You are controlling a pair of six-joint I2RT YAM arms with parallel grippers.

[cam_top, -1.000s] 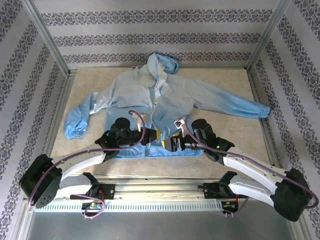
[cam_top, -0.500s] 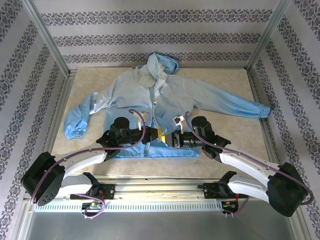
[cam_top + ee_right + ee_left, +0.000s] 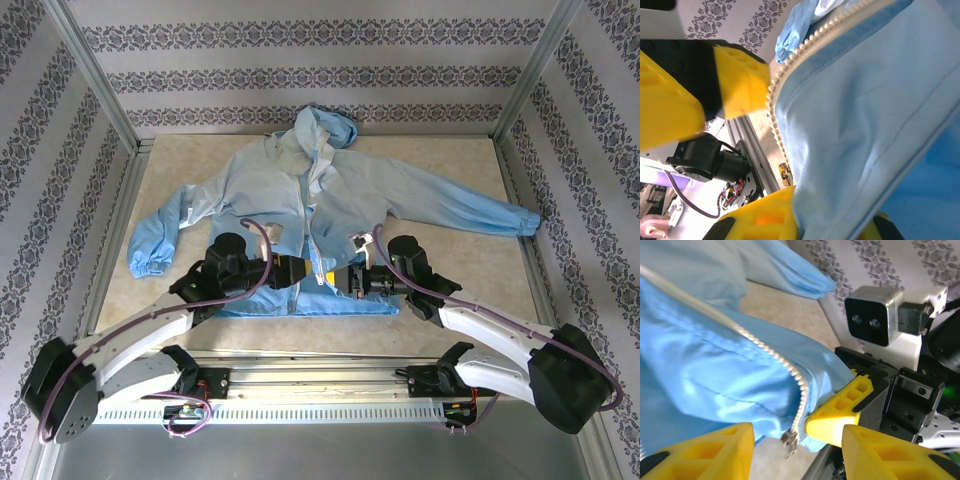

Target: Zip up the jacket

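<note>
The left hand [image 3: 300, 268] is released, its two yellow fingers [image 3: 705, 452] spread wide. The small metal slider [image 3: 789, 442] of the zipper [image 3: 765, 352] hangs in the gap between them, touching neither. Just beyond that gap and facing it, the right hand [image 3: 342, 280] is clenched on the jacket [image 3: 250, 190], with a fold of the deep-blue hem [image 3: 850, 150] coming out from between its fingers beside the row of teeth. From both hands the jacket lies ahead, spread flat and face up on the bench [image 3: 460, 285], with its sleeves out to either side and the hood [image 3: 325, 128] at the far end. The zipper's long axis runs straight away from the hands, from the hem at their fingertips up the chest to the hood. The left hand is free, so I judge the coming move to be its own: leave the slider and go down to the jacket's left hem edge while the right hand keeps hold beside the slider. Whether the second row of teeth is seated in the slider is hard to tell from the wrist views.
</note>
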